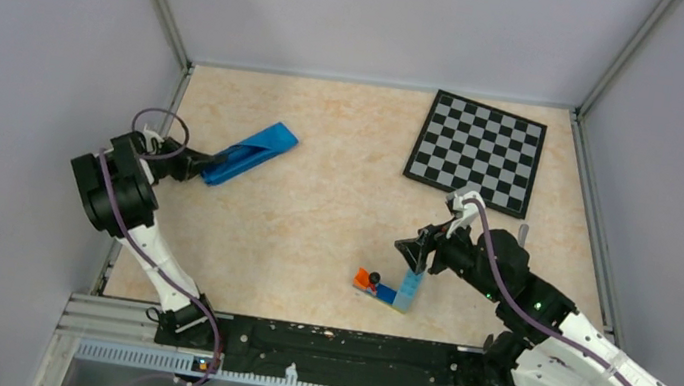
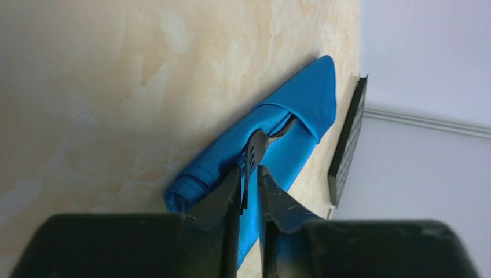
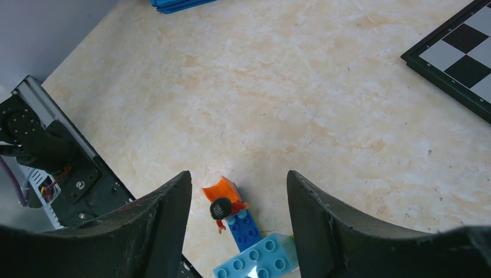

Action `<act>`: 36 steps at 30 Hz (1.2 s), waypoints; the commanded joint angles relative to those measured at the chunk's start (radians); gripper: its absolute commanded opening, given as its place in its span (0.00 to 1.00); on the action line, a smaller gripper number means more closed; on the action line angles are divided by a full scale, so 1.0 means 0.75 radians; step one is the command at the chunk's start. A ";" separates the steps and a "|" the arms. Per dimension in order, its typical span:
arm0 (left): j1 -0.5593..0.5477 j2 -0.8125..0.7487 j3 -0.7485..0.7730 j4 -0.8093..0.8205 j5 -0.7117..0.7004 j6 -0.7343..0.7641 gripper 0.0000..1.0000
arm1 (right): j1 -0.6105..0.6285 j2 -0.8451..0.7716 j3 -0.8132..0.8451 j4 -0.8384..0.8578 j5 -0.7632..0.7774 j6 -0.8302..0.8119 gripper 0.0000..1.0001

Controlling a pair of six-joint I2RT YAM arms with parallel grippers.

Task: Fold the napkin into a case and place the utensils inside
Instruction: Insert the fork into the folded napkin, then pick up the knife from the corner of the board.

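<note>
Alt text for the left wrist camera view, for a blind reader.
The left gripper pinches a dark grey metal fork near its tines, its handle tucked into a folded bright blue cloth napkin on a beige marbled table.

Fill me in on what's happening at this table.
The left pincer is shut on the tine end of the dark fork, whose handle is tucked into the folded blue napkin at the left of the table. The right pincer hangs open over the toy bricks, holding nothing. No knife is in sight.
</note>
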State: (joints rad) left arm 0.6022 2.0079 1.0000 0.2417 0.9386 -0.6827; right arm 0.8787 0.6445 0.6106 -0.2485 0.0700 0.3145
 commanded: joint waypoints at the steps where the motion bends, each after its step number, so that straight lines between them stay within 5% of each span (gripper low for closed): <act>1: -0.009 -0.045 0.045 -0.025 -0.058 0.040 0.26 | -0.014 0.006 0.059 0.037 0.001 -0.018 0.61; 10: 0.005 -0.200 0.102 -0.272 -0.234 0.191 0.47 | -0.028 -0.004 0.067 0.033 -0.003 -0.007 0.61; 13: 0.006 -0.267 0.115 -0.338 -0.270 0.225 0.64 | -0.028 0.001 0.070 0.029 0.000 -0.001 0.61; 21: -0.043 -0.715 0.112 -0.674 -0.564 0.399 0.69 | -0.037 0.066 0.139 -0.055 0.095 -0.021 0.61; 30: -0.605 -1.156 -0.102 -0.517 -0.512 0.444 0.72 | -0.210 0.200 0.280 -0.252 0.282 -0.014 0.65; 36: -0.981 -1.099 -0.047 -0.464 -0.495 0.610 0.73 | -0.848 0.402 0.391 -0.362 -0.067 0.197 0.71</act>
State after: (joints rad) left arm -0.0277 1.1564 0.9527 -0.1612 0.5537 -0.3321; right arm 0.5079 0.8673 0.8318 -0.4515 0.1715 0.3458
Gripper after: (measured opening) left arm 0.724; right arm 0.708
